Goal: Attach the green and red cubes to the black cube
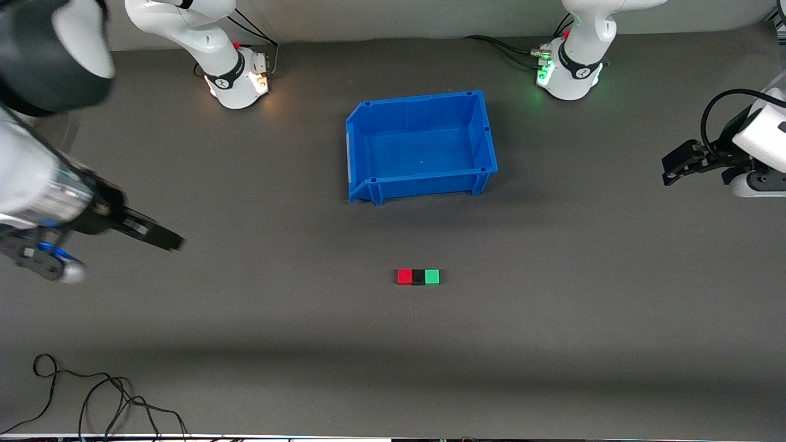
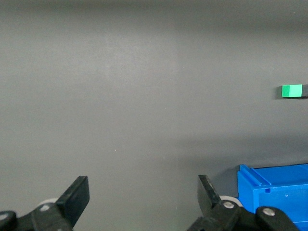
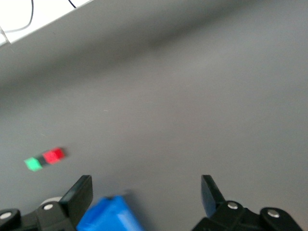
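Note:
The red cube (image 1: 404, 276), black cube (image 1: 418, 277) and green cube (image 1: 432, 276) sit in one touching row on the dark table, black in the middle, nearer the front camera than the blue bin. My right gripper (image 1: 161, 236) is open and empty, up over the table toward the right arm's end. My left gripper (image 1: 674, 167) is open and empty, toward the left arm's end. The right wrist view shows the green cube (image 3: 33, 164), black cube (image 3: 42, 160) and red cube (image 3: 53, 156) far from its open gripper (image 3: 147, 185). The left wrist view shows the green cube (image 2: 292, 90) far from its open gripper (image 2: 144, 185).
An empty blue bin (image 1: 424, 183) stands mid-table, farther from the front camera than the cubes; it also shows in the left wrist view (image 2: 274, 192) and the right wrist view (image 3: 108, 216). Loose black cables (image 1: 92, 399) lie at the table edge nearest the front camera.

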You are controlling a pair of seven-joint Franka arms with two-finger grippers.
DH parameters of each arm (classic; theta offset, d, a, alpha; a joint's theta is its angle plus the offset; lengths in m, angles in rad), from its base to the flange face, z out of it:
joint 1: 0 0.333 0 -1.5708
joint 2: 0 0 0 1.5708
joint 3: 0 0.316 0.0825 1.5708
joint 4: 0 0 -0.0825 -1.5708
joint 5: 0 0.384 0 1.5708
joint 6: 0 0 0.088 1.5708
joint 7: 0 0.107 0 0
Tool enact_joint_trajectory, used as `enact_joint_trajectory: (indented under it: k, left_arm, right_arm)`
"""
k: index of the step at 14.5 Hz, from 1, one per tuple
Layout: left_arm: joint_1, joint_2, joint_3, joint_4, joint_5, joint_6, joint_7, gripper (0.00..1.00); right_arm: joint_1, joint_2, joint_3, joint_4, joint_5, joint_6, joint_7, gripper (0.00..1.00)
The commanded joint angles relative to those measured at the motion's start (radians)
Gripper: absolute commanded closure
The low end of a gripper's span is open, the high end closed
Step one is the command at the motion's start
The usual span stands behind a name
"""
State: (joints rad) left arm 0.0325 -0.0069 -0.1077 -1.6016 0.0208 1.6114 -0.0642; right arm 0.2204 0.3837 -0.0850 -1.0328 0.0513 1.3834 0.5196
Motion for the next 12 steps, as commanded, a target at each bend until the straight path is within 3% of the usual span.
enact_joint_trajectory:
  k: [1, 3, 12]
  left_arm:
    - [-0.095, -0.015, 0.098, -0.006, -0.005, 0.001, 0.023, 0.00]
    - [-0.088, -0.015, 0.102, -0.006, -0.006, -0.002, 0.044, 0.00]
    - [-0.083, -0.012, 0.105, -0.006, -0.004, -0.028, 0.066, 0.00]
  right_arm:
    - [0.004, -0.063, -0.001, -0.032, -0.120, -0.069, -0.201, 0.00]
    - [-0.001, -0.083, -0.007, -0.042, -0.152, -0.089, -0.243, 0.00]
    - [-0.001, -0.085, -0.010, -0.044, -0.148, -0.090, -0.237, 0.00]
